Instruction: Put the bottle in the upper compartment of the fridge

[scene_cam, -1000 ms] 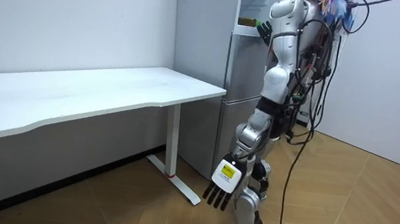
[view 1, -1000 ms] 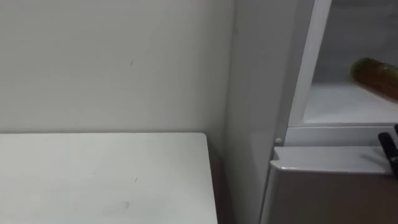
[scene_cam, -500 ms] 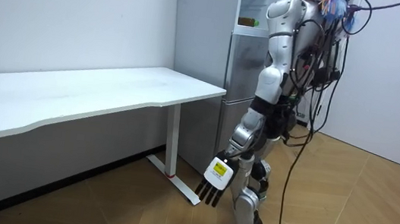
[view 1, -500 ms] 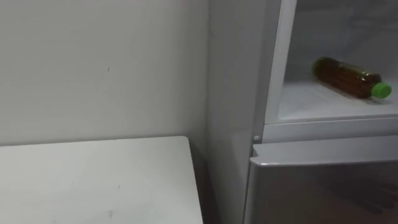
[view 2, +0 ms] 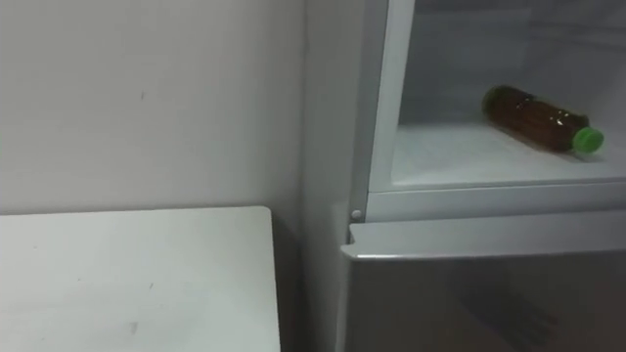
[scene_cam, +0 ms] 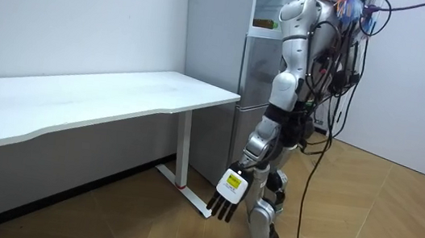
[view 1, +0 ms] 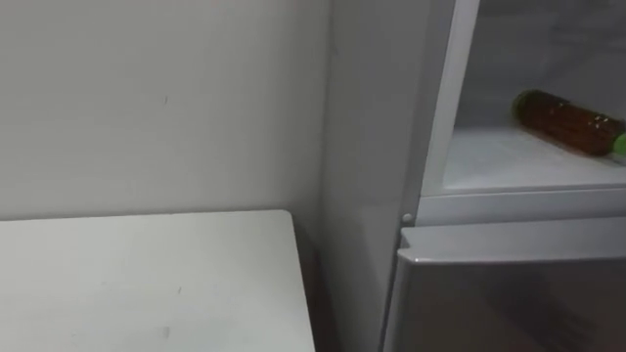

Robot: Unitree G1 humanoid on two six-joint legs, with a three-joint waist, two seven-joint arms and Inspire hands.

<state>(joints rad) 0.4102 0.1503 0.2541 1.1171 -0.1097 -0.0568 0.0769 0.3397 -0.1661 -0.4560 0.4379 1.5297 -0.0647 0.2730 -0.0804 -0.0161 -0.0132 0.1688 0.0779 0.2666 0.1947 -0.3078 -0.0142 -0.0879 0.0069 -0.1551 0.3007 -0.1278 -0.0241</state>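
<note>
Brown with a green cap [view 2: 587, 140], the bottle [view 2: 533, 119] lies on its side on the white shelf [view 2: 460, 161] of the upper fridge compartment. It is slanted, with its base toward the back and its cap toward the front right. It rests on the shelf's left to middle part, a little back from the front lip, and nothing touches it.

The fridge [view 2: 380, 117] has pale grey walls. Its upper compartment stands open to the eye views, while the lower door [view 2: 469, 293] beneath it is closed, its top edge just under the shelf's front rail.

To the left of the fridge is the white bench [view 2: 127, 284]. The bench's far right corner sits close beside the fridge's side wall, with a narrow dark gap between them, and its back edge runs along the plain white wall [view 2: 147, 98].

In the room view the robot stands upright on the wooden floor [scene_cam: 394, 231], right in front of the fridge and just off the bench's end. Its left hand [scene_cam: 228, 192] hangs low beside its leg, released, with the fingers straight and pointing down and nothing in them.
</note>
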